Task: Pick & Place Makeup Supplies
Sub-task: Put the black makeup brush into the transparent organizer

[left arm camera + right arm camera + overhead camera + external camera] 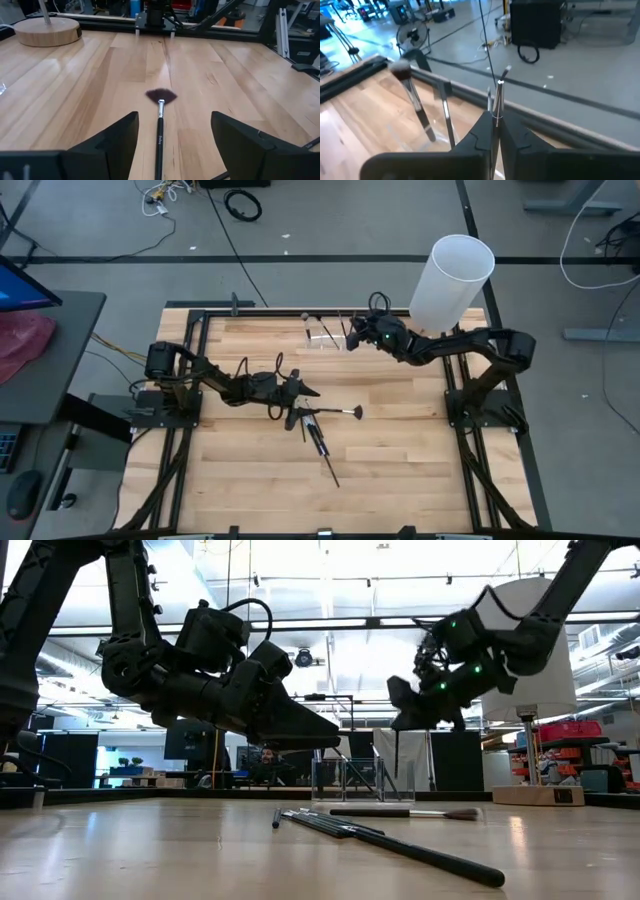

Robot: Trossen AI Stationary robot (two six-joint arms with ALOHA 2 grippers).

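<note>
The task is partly complete. The right end effector (352, 338) hangs over the far edge of the worktop (400, 450), just beside the clear holder (322, 335), with its fingers clamped on a thin stick (496, 102) that points up between them in the right wrist view. The holder already contains at least 2 brushes (412, 95), standing tilted; the low view shows the holder (362, 780) behind the loose items. The left end effector (310, 391) hovers above the middle of the worktop with its fingers spread wide and nothing between them, lined up over a fan brush (160, 125) lying flat. Close by lie several more dark sticks (320, 442), bunched together and touching. Judged from this layout, 1 item is in transfer toward the holder, the fan brush is likely the next pick, and the bunched sticks remain to be moved. The tall white cylinder (450, 280) stands at the far right corner.
</note>
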